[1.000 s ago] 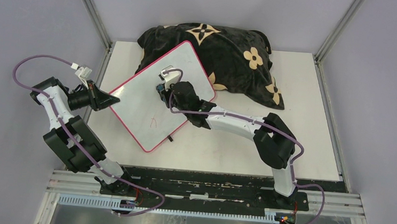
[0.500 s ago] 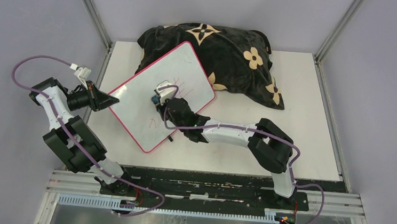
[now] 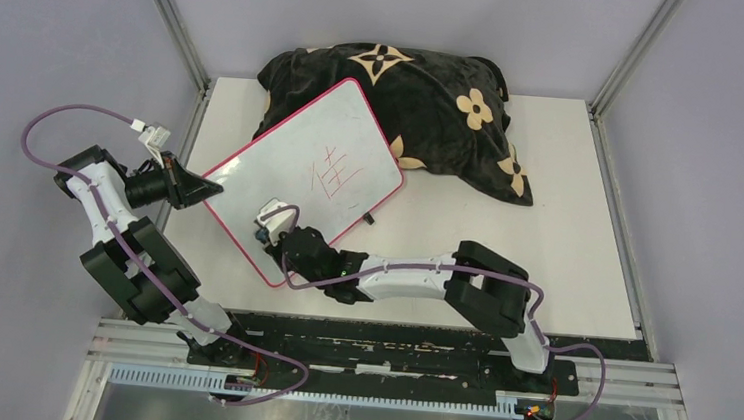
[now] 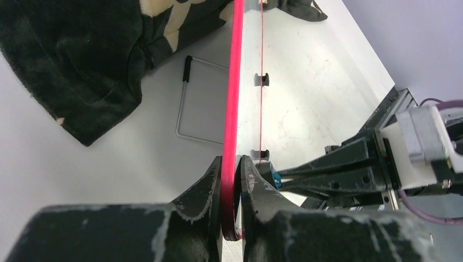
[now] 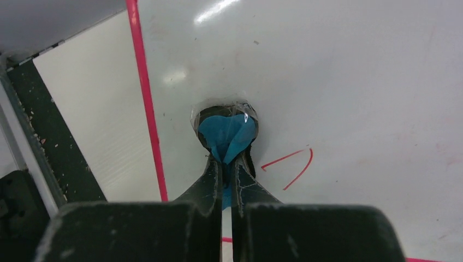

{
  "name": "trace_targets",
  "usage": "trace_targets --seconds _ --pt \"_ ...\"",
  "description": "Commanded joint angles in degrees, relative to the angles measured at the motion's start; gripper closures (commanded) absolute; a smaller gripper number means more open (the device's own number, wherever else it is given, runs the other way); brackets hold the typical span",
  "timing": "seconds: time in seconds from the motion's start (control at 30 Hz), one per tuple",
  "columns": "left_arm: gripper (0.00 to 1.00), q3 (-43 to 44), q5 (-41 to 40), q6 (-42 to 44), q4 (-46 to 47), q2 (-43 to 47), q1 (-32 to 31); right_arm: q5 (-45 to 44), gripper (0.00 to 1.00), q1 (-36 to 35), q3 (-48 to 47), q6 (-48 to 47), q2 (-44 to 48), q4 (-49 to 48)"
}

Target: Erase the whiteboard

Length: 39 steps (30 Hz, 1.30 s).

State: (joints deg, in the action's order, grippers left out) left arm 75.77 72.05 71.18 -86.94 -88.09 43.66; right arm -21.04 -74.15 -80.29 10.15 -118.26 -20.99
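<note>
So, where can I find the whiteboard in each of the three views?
Top external: the whiteboard lies left of centre, tilted, far corner over the black cushion.
Left wrist: the whiteboard is edge-on, a vertical line rising from the shut left gripper.
Right wrist: its white face fills the picture behind the right gripper holding a blue cloth.
Shared landmark: the pink-red rim, visible in all three.

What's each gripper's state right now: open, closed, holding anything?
The left gripper is closed on the rim of the whiteboard.
The right gripper is closed on a blue cloth, held against the whiteboard.
</note>
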Motion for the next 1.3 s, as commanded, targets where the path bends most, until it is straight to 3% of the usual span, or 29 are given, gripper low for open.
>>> trace_targets --seconds 0.0,0.43,0.57,1.07,1.27 --pt "0.97 -0.5 -7.9 8.7 3.2 1.7 -0.5 -2.7 0.99 -0.7 -0.9 -1.5 -0.3 1.5" --pt "0.97 -0.5 -7.6 8.8 3.2 1.2 -0.5 -3.6 1.0 15.3 8.9 1.9 9.5 3.2" --pt "0.97 -0.6 -7.5 8.9 3.2 1.0 -0.6 -2.2 1.0 16.8 9.7 1.7 10.7 3.1" --pt "0.97 -0.4 -7.8 8.5 3.2 1.5 -0.5 3.8 0.99 2.0 1.0 3.1 0.3 -0.6" --pt "0.97 -0.8 -7.9 8.6 3.2 1.7 -0.6 6.4 0.99 -0.8 2.7 4.4 0.8 -5.6"
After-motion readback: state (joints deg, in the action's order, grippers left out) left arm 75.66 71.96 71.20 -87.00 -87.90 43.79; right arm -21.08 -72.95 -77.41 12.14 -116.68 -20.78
